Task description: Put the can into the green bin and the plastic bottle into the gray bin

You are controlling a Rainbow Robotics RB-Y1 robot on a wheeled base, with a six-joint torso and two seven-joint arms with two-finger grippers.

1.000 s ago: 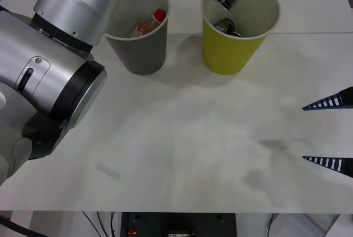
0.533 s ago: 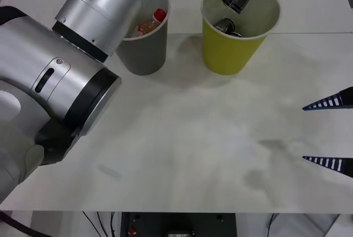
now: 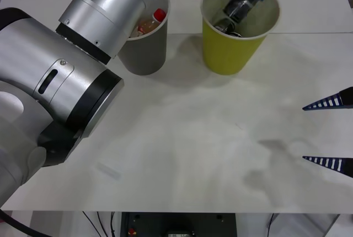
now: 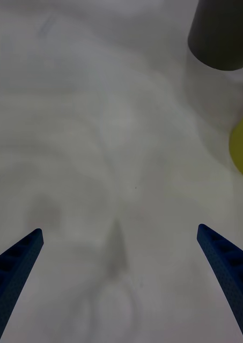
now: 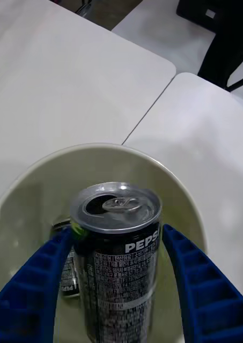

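Left arm reaches far forward across the white desk (image 3: 182, 154), its gripper (image 3: 242, 3) positioned over the mouth of the large yellow-green paper-cup-shaped bin (image 3: 229, 55). From the left wrist camera, the gripper (image 5: 118, 284) has its blue ribbed jaws opening to release a small silver-topped metal drink can (image 5: 117, 257) with dark printed sides and a pull-tab top. The can is roughly upright relative to the jaws, directly above the bin's white interior (image 5: 41, 182). In the front view the can (image 3: 238, 6) sits tilted, at or just inside the rim of the yellow-green bin.

A second drink can (image 3: 223, 26) lies inside the same bin, low against the inner wall; in the left wrist view this second can (image 5: 65, 268) is partly hidden behind one blue finger (image 5: 30, 295).

The large gray paper-cup-shaped bin (image 3: 143, 55) stands just beside the yellow-green one, on the robot's left of it, the two not touching. Inside it rests the small clear plastic bottle (image 3: 149, 25) with a red cap and pale orange contents, leaning against the inner wall with the cap near the rim.

Right gripper (image 3: 331, 132) is at the right edge of the desk, well apart from both bins, jaws spread wide and holding nothing. Its wrist camera shows the gripper (image 4: 121, 268) over bare desk, with the gray bin (image 4: 220, 37) and an edge of the yellow-green bin (image 4: 242, 144) farther off.
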